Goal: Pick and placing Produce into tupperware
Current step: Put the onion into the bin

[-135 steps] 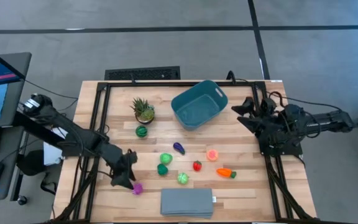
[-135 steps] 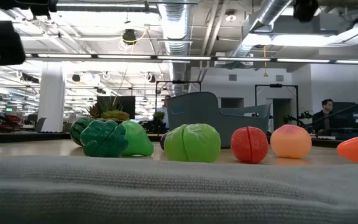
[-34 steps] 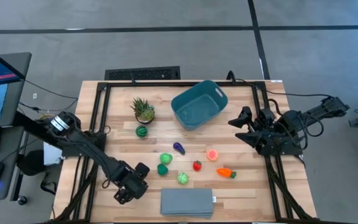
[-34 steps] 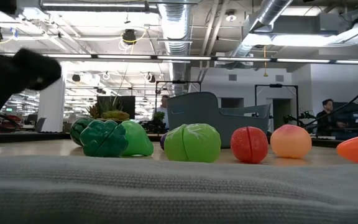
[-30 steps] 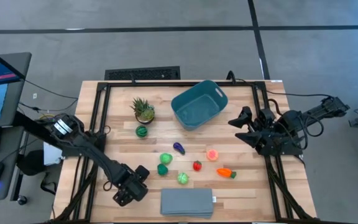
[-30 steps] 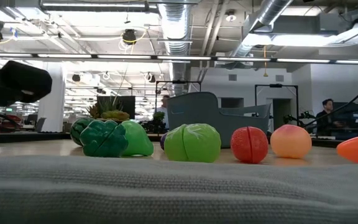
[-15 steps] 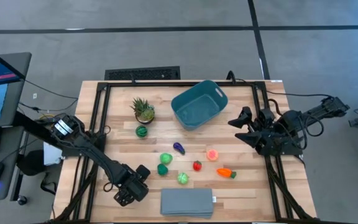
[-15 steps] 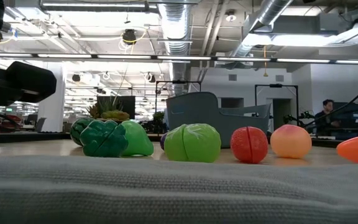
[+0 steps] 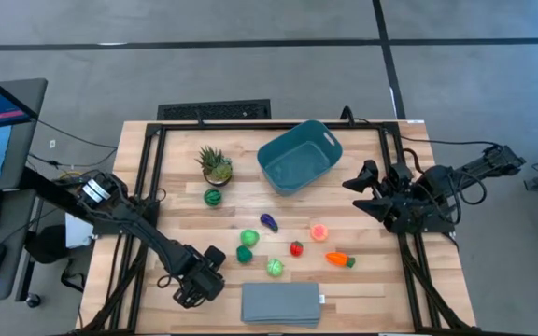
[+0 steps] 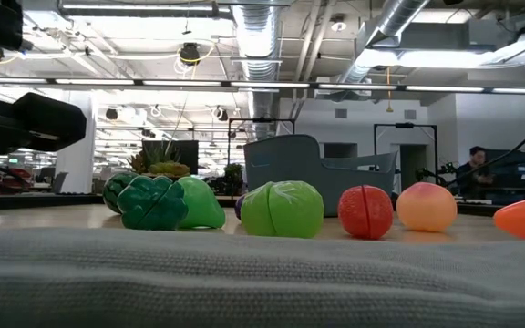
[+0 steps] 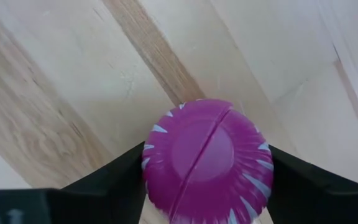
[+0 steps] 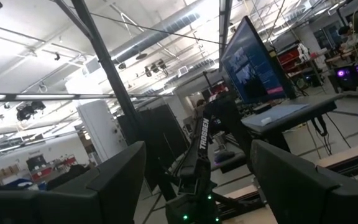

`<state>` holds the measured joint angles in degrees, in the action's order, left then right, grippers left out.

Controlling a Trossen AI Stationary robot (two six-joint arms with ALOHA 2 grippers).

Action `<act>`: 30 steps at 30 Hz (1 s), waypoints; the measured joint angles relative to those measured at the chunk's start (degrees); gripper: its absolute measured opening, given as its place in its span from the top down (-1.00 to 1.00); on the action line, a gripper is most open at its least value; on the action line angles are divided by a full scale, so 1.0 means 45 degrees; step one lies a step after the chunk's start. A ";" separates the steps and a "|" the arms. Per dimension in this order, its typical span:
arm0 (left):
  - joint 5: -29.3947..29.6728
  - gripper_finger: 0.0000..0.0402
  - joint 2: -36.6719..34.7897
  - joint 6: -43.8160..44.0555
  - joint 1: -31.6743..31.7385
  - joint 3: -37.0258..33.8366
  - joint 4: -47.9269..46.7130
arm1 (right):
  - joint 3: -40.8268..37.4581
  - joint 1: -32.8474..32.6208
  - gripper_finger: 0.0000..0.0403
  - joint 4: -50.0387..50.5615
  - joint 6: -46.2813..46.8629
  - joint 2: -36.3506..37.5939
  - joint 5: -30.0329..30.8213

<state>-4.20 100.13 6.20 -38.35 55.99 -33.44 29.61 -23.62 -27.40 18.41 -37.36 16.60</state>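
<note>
My left gripper (image 9: 194, 289) points down near the table's near left corner, shut on a magenta toy with pale stripes (image 11: 205, 158), which the gripper hides in the high view. The other produce lies mid-table: a striped green ball (image 9: 213, 197), a purple eggplant (image 9: 268, 222), green pieces (image 9: 249, 238) (image 9: 275, 267), a red one (image 9: 296, 248), a peach one (image 9: 319, 232) and a carrot (image 9: 340, 259). The teal tupperware (image 9: 297, 157) stands at the far middle. My right gripper (image 9: 356, 187) hangs open, raised at the right edge. My left gripper pinches the magenta toy between its two fingers, one fingertip (image 11: 135, 168) on each of the toy's opposite sides (image 11: 151, 155). The fingers come from above, pointing down. The toy sits low on the wooden table top; whether it is lifted I cannot tell.
A spiky potted plant (image 9: 216, 165) stands left of the tupperware. A flat grey slab (image 9: 280, 303) lies at the near edge, right of my left gripper. Bare wood shows around the magenta toy (image 11: 73, 74).
My left arm has settled over the magenta toy and then kept nearly still. The other toys and the tupperware have stayed where they were.
</note>
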 joint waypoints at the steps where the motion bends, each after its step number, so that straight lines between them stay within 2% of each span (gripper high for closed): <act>1: -0.0002 -0.26 0.0012 0.0043 0.0033 0.0061 -0.0048 | 0.0000 0.0000 -0.55 0.0000 0.0000 0.0000 0.0000; 14: 0.0456 -0.21 -0.0334 0.1304 0.1013 0.0602 0.0018 | 0.0000 0.0000 -0.55 0.0083 0.0012 0.0000 0.0000; 30: 0.2812 -0.21 -0.2830 0.2207 0.2461 0.0611 0.1380 | 0.0000 -0.0328 -0.55 0.0079 0.0039 0.0000 -0.0053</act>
<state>8.46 87.39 16.13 -27.27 58.74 -27.23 29.61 -25.09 -27.04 18.59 -37.36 16.36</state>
